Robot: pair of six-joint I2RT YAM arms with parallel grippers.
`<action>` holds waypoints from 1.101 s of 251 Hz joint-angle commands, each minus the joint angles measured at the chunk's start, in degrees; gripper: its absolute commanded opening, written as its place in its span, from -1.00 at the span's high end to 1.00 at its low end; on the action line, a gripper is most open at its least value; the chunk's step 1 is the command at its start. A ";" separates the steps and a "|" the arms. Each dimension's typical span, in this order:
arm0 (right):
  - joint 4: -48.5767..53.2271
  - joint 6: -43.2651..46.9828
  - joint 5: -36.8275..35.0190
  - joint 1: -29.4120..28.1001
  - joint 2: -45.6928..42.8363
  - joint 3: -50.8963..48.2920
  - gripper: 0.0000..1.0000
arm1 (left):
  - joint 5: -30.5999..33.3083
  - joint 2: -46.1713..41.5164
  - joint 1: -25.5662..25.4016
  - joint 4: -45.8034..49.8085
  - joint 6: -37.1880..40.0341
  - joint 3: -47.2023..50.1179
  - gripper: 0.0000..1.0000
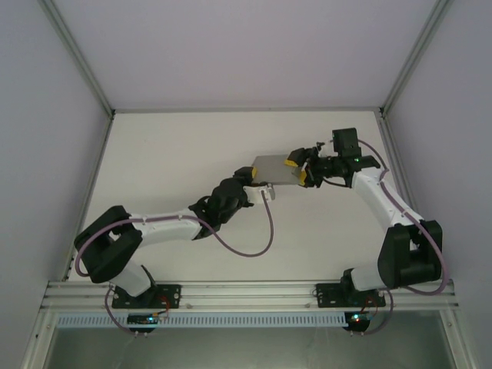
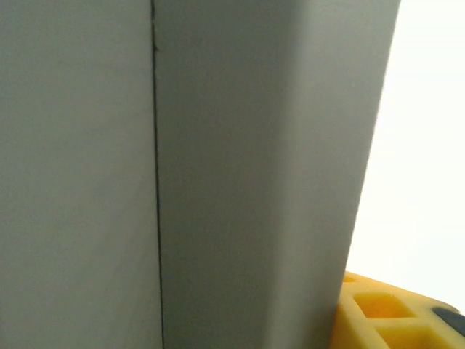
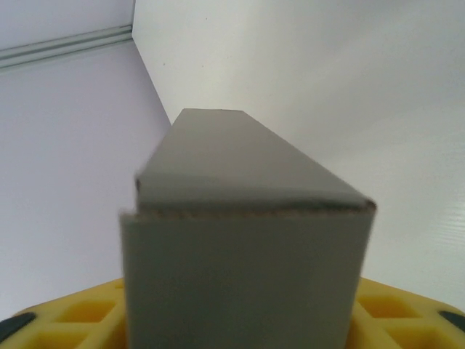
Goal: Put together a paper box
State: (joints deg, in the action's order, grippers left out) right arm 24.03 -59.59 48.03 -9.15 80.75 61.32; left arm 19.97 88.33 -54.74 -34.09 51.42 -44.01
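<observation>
The paper box [image 1: 273, 167] is a folded grey cardboard box held above the table between both arms. My right gripper [image 1: 298, 171] is half open around its right end; in the right wrist view the box [image 3: 243, 269] stands between the yellow fingers [image 3: 65, 316], its top panel running away from the camera. My left gripper [image 1: 247, 174] is at the box's left end. In the left wrist view the grey box wall [image 2: 218, 174], with a dark seam down it, sits right against the camera. One yellow finger [image 2: 392, 313] touches its right edge; the other finger is hidden.
The white table [image 1: 177, 154] is ringed by white walls with aluminium posts [image 1: 77, 58] at the back corners. A purple cable [image 1: 265, 231] loops off the left arm just above the table. The arm bases sit on the rail [image 1: 246, 292] at the near edge.
</observation>
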 commanded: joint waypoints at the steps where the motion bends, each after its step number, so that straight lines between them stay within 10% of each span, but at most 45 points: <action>1: -1.36 0.88 2.46 -0.17 0.27 -0.43 -0.24 | -0.45 -0.97 0.69 0.19 -0.01 -1.64 0.14; 54: -7.09 2.22 -1.80 0.77 0.11 -1.27 -0.97 | -0.50 -2.14 0.69 5.59 -0.80 -2.53 0.27; 117: -6.84 10.80 -12.52 2.81 0.07 1.39 -0.98 | -10.27 -6.75 3.51 33.24 -8.88 -9.35 0.32; 216: -5.40 51.66 -37.30 -2.03 -2.66 4.27 -0.98 | -28.18 -2.42 10.81 78.68 -11.09 -25.90 0.34; 276: -9.35 63.79 -32.12 -3.70 -6.87 -1.06 -0.99 | -31.97 8.10 16.53 86.83 -14.88 -35.86 0.37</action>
State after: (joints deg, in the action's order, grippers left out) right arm 16.05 -6.04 14.37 -12.40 76.07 62.04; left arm -8.05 92.62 -39.62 44.12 38.24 -75.29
